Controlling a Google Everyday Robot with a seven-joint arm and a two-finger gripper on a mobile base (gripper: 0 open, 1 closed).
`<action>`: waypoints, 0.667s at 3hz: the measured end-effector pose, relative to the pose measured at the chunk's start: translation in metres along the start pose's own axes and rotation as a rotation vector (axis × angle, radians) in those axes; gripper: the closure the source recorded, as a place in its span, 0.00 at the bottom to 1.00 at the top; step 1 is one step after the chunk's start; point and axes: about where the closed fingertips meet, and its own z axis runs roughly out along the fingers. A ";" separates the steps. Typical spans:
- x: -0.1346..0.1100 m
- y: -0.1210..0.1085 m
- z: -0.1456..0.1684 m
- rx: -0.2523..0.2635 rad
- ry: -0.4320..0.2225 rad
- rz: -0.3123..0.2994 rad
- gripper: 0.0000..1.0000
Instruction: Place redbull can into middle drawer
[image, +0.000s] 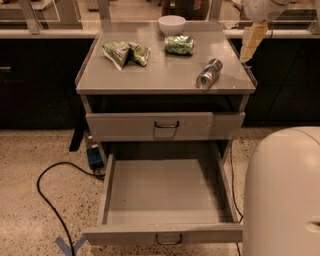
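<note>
The end effector (251, 44), grip state not discernible, hovers at two o'clock of the redbull can (209, 73) lying on the desk (150, 75); middle drawer (165, 187) open at six.

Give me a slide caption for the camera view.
Gripper hovers beside the redbull can lying on cabinet top; middle drawer open below.

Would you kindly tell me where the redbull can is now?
In the camera view the redbull can lies on its side at the right front of the cabinet top, the gripper hanging beyond it at the right edge.

Tabletop (160, 75): bowl (171, 23), green can (179, 44), bags (125, 52), redbull can (208, 74); jaws at right edge.
</note>
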 end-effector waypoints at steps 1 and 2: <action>0.008 0.003 0.019 -0.013 -0.012 -0.027 0.00; -0.001 0.020 0.050 -0.101 -0.058 -0.081 0.00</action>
